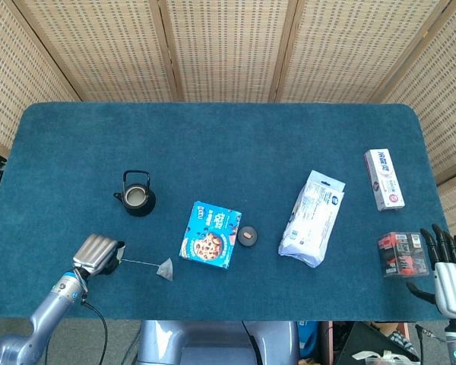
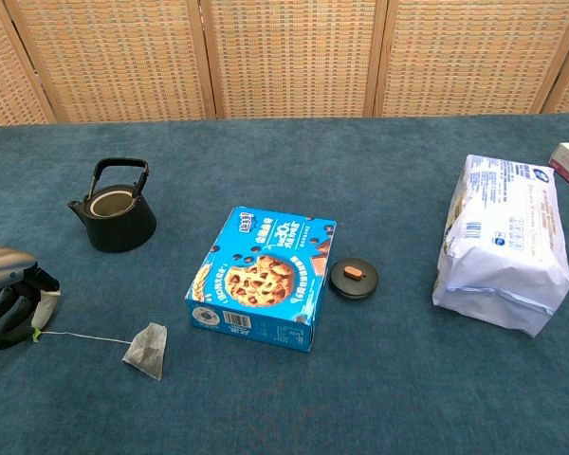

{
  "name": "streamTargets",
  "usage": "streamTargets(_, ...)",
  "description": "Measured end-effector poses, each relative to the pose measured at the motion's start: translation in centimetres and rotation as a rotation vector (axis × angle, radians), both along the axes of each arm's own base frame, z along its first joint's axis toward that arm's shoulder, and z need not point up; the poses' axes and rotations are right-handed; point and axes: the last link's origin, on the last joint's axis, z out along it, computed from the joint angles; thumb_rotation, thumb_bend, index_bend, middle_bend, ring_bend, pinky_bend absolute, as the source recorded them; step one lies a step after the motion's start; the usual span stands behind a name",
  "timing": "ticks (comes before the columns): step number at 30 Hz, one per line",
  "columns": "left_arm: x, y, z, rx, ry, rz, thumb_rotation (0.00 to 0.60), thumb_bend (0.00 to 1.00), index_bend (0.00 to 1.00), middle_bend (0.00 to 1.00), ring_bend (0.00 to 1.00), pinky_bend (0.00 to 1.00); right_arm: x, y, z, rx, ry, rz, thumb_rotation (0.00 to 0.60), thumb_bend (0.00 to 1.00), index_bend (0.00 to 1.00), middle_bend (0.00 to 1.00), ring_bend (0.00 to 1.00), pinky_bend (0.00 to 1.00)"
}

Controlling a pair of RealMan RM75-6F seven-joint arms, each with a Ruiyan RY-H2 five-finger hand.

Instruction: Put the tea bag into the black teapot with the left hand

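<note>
Clearly the tea bag (image 2: 146,349) is light and limp; left hand (image 2: 9,301) fingers pinch its tag, black teapot (image 2: 115,208) at one o'clock.

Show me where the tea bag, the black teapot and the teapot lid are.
tea bag (image 2: 146,349), chest view, on the pouch.
black teapot (image 2: 121,227), chest view, on the body's front.
teapot lid (image 2: 354,281), chest view, on its dark top.

teapot (image 1: 137,198) behind tea bag (image 1: 166,268) — cookie box (image 1: 210,235) right, lid (image 1: 247,236) beside it
</note>
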Motion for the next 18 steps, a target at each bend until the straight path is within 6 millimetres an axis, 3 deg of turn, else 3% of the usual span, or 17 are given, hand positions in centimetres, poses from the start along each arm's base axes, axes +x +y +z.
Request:
streamTargets(11,0.05,0.1,-0.33,0.002,-0.009,0.002,0.6,0.45,0.74,0.7,0.65,0.65,0.0,0.17,0.01,0.0,-0.001,-0.004,0.6,0.0,0.0,0.0,0.0,0.0)
streamTargets(18,0.16,0.09,-0.07,0.013,-0.032,0.002,0.6,0.45,0.75,0.7,0.65,0.65,0.03,0.17,-0.01,-0.001,-0.002,-0.004,0.6,0.0,0.0,0.0,0.0,0.0)
